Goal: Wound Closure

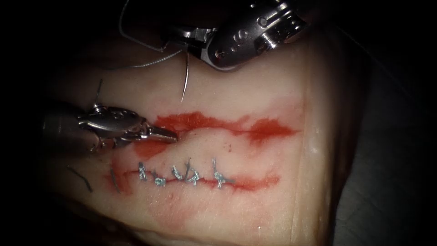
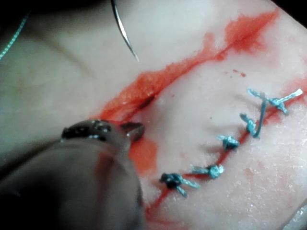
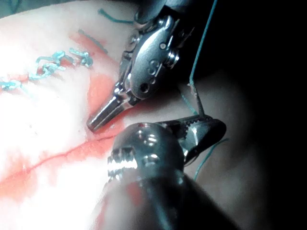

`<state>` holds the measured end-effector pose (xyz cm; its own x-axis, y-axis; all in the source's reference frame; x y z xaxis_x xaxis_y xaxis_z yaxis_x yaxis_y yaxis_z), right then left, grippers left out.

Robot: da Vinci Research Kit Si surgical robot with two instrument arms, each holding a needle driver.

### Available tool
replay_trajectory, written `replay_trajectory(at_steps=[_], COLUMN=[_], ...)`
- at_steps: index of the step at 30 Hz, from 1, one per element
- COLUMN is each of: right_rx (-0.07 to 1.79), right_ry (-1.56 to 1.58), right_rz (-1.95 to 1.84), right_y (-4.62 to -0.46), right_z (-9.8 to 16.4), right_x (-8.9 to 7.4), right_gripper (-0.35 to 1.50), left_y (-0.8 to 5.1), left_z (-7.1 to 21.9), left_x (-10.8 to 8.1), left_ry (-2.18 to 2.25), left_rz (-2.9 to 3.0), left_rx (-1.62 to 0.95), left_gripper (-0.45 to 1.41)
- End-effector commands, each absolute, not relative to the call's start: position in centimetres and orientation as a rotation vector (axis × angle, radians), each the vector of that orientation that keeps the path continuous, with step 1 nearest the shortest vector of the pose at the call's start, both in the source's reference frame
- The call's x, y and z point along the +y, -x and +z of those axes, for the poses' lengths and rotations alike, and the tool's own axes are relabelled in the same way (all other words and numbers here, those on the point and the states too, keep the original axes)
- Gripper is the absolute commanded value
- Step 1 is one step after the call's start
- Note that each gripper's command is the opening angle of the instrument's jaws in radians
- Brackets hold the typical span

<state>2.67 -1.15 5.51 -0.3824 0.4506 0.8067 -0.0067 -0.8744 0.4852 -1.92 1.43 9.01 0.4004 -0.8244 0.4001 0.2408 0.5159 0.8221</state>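
The right tool (image 1: pixel 193 40) is angled in from the tissue's (image 1: pixel 255 82) far edge, jaws pinching the needle (image 1: pixel 185 79) at its thread end; it hangs point-down, outside the tissue. The left tool (image 1: pixel 164 134), jaws pressed together and empty, is laid at the cut's (image 1: pixel 227 126) left end.

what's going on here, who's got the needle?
The right arm's end effector holds the curved needle near its thread end; the needle hangs free above the tissue, tip down, not in it. The thread trails off to the left from there. The left arm's end effector holds nothing, its jaws shut, with its tip at the left end of the open upper cut. The lower cut already carries a row of knotted stitches.
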Motion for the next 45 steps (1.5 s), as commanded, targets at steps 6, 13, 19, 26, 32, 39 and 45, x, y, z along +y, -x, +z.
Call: replay_trajectory(at_steps=[6, 13, 19, 26, 32, 39, 45], right_rx=[0.583, 0.661, 0.71, 0.722, 0.722, 0.739, 0.728], right_ry=[-1.47, -1.381, -1.327, -1.315, -1.31, -1.293, -1.272], right_rz=[2.289, 2.221, 2.163, 2.147, 2.142, 2.099, 2.086], right_y=[-2.85, -2.96, -3.08, -3.17, -3.19, -3.21, -3.21], right_z=[5.58, 5.65, 5.71, 5.74, 5.77, 5.78, 5.78], right_x=[-1.2, -1.27, -1.37, -1.44, -1.48, -1.49, -1.5], right_gripper=[-0.35, -0.35, -0.35, -0.35, -0.35, -0.35, -0.35], left_y=[1.94, 1.93, 1.91, 1.9, 1.9, 1.9, 1.9], left_z=[9.05, 9.05, 9.05, 9.05, 9.05, 9.05, 9.06], left_x=[1.44, 1.46, 1.47, 1.47, 1.47, 1.47, 1.46], left_ry=[-0.753, -0.755, -0.758, -0.759, -0.759, -0.758, -0.757], left_rz=[-0.755, -0.753, -0.75, -0.749, -0.749, -0.749, -0.749], left_rx=[-0.908, -0.905, -0.905, -0.905, -0.905, -0.905, -0.905], left_gripper=[-0.45, -0.45, -0.45, -0.45, -0.45, -0.45, -0.45])
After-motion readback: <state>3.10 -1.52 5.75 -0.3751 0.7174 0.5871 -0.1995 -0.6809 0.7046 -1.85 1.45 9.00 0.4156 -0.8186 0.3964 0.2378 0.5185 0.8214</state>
